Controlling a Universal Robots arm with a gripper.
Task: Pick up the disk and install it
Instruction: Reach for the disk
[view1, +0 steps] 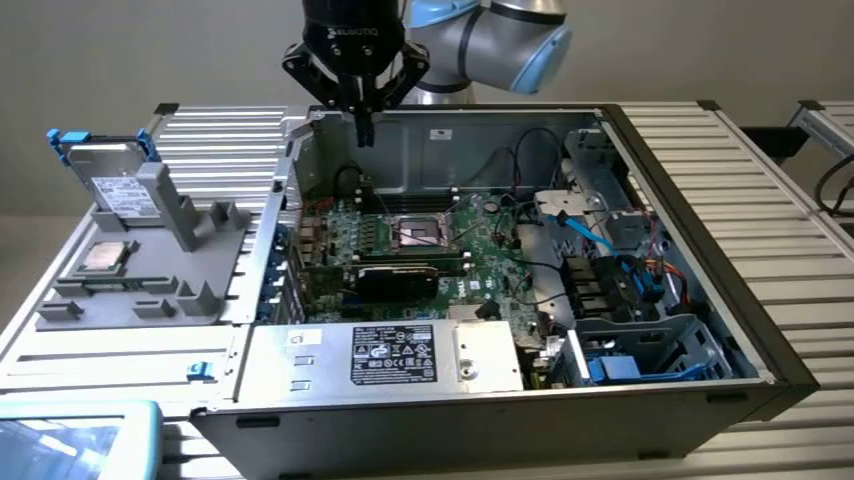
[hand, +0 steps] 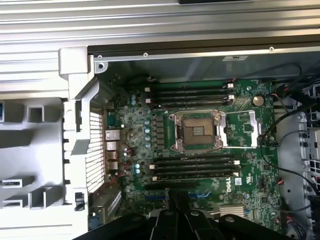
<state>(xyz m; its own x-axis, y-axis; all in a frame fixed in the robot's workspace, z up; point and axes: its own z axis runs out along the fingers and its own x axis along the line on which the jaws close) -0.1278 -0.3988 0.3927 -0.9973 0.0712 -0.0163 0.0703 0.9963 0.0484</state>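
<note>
My fingers (view1: 363, 128) are pressed together with nothing in them, over the motherboard in the open computer case (view1: 601, 400). The disk (view1: 118, 185) stands in a grey holder (view1: 200, 225) near the counter's (view1: 220, 135) far corner, on the exterior view's left. It looks hard, heavy and smooth. I would grab its blue frame. The holder hides its lower part.
</note>
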